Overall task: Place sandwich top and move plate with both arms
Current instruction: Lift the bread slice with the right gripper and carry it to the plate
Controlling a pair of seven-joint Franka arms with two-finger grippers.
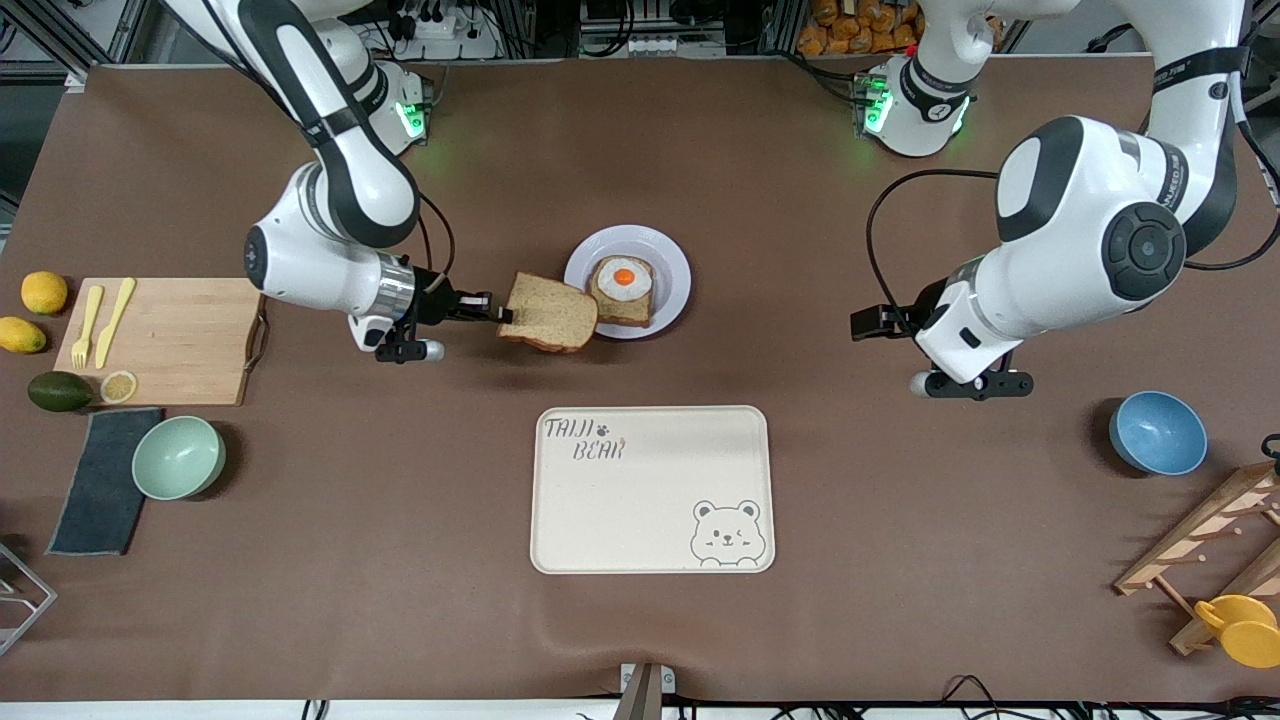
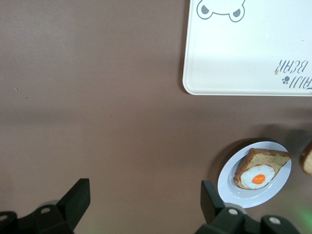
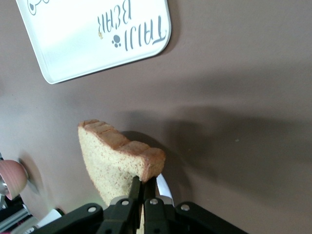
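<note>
The sandwich top (image 1: 548, 316) is held by one crust edge in the clenched right claw (image 1: 497, 313), over the counter (image 1: 900, 560) just beside the plate (image 1: 672, 262), where the egg-topped slice (image 1: 622, 289) lies. The bread is judged light, soft and crumbly, so a crust grip suits it. It lies nearly flat, slightly tilted, its free end pointing toward the plate. The left claw (image 2: 144, 207) waits released over bare counter toward the left arm's end.

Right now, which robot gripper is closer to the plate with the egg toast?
The right gripper. It holds the plain bread slice at the plate's rim. The left gripper waits open over bare table, well off toward the left arm's end.
</note>
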